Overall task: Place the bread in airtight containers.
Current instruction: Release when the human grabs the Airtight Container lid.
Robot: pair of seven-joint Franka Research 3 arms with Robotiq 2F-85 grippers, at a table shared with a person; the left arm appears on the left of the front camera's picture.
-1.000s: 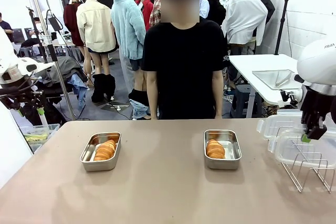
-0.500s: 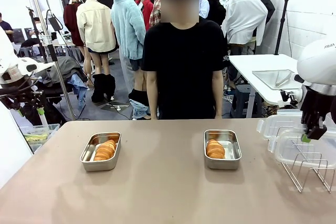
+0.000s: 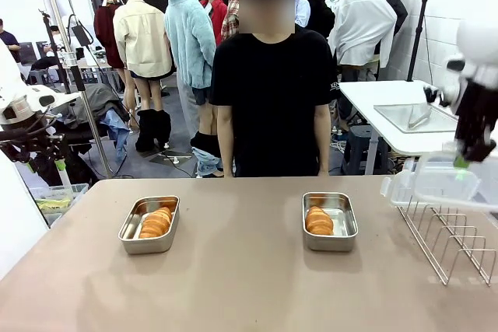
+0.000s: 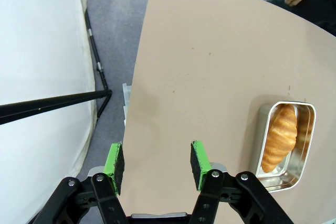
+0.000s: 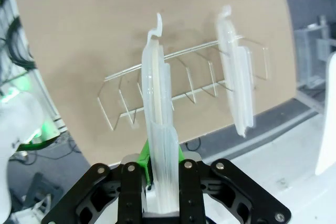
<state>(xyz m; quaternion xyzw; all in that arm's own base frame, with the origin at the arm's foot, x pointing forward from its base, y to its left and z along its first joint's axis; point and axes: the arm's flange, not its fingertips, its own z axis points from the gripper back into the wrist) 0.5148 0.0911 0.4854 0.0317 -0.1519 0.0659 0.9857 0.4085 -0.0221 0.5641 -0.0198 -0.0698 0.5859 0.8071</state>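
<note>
The bread (image 3: pixel 156 222) already lies where it belongs: one roll in the left tin (image 3: pixel 141 211), another roll (image 3: pixel 319 220) in the right tin (image 3: pixel 348 221). Both tins sit open-topped on the desk (image 3: pixel 241 285), on the side toward the person (image 3: pixel 272 99). What they lack is covers. I judge that is why my right end effector (image 3: pixel 464 162) is clamped on the rim of a clear lid (image 3: pixel 432 180), raised over the wire rack (image 3: pixel 455 246), where a second lid (image 5: pixel 235 72) stands in its slot. The right tin is well apart from that end effector, lower and toward the desk's middle. My left end effector (image 4: pixel 155 157) hangs near the desk's left edge, pads apart and empty, with the left tin off to one side.
</note>
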